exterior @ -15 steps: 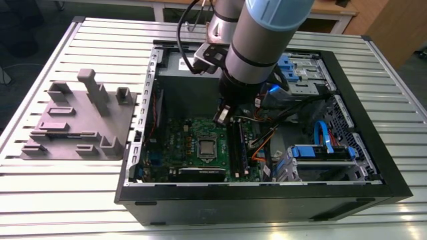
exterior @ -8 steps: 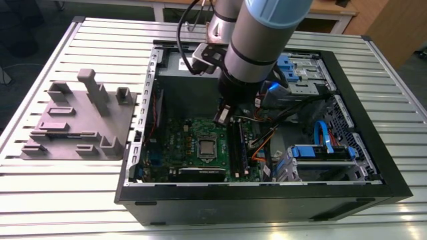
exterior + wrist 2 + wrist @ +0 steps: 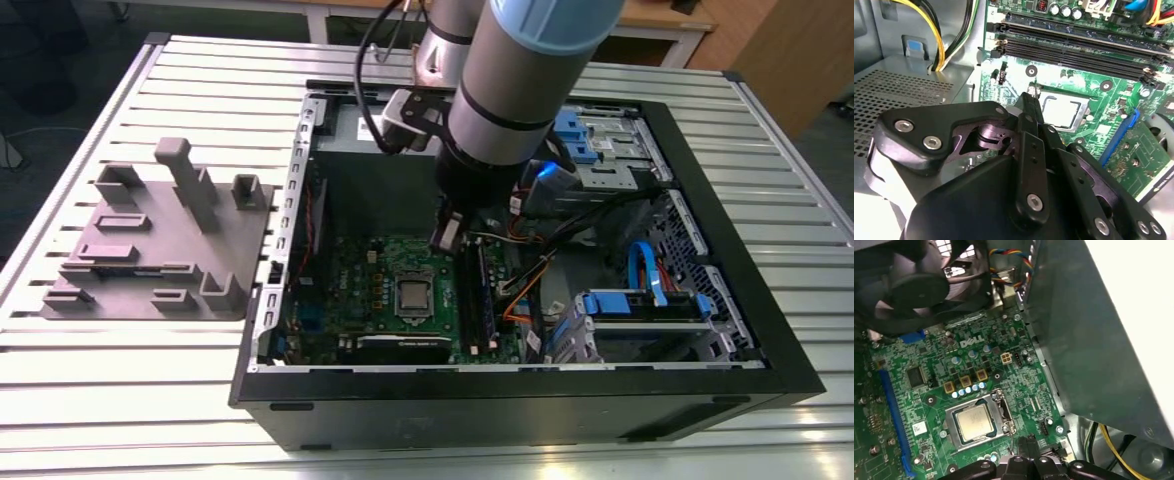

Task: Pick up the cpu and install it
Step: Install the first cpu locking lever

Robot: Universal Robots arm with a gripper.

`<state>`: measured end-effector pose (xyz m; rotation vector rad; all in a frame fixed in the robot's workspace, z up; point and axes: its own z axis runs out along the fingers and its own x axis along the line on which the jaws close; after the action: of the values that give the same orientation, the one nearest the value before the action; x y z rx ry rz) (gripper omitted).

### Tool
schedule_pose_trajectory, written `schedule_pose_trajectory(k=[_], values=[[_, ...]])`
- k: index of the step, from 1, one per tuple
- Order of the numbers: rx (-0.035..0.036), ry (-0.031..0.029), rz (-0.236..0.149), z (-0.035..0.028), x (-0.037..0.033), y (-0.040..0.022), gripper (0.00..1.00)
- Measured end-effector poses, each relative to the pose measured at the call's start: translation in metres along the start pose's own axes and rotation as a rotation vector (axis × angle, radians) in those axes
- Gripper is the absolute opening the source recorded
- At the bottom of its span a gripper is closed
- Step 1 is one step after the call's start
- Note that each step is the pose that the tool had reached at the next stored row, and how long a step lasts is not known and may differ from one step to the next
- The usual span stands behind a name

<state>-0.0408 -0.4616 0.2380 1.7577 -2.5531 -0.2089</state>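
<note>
Silvery metal: the cpu (image 3: 974,421) already lies flat in its socket frame (image 3: 1002,412) on the green motherboard (image 3: 919,390); you see it in both wrist views and the exterior view.
Handling: you should judge it light, stiff and slick on top, with a fragile underside; take it by opposite edges only, level.
Hand: the hand (image 3: 1029,102) hangs just above the board beside the socket; its fingertips look drawn together on nothing.
Hidden: the arm (image 3: 514,90) covers part of the case (image 3: 534,400).
Bench: the grey tray (image 3: 154,240) sits close beside the case.
</note>
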Motion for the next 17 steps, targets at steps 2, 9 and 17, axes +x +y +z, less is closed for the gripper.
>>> schedule_pose_trajectory(k=[2,9,17], values=[[-0.0002,0.0006,-0.004,-0.0002,0.002,-0.0008,0.1],[-0.001,0.0025,-0.02,-0.0007,0.0089,-0.0034,0.1],[-0.0015,0.004,-0.031,-0.0007,0.0093,-0.0036,0.1]])
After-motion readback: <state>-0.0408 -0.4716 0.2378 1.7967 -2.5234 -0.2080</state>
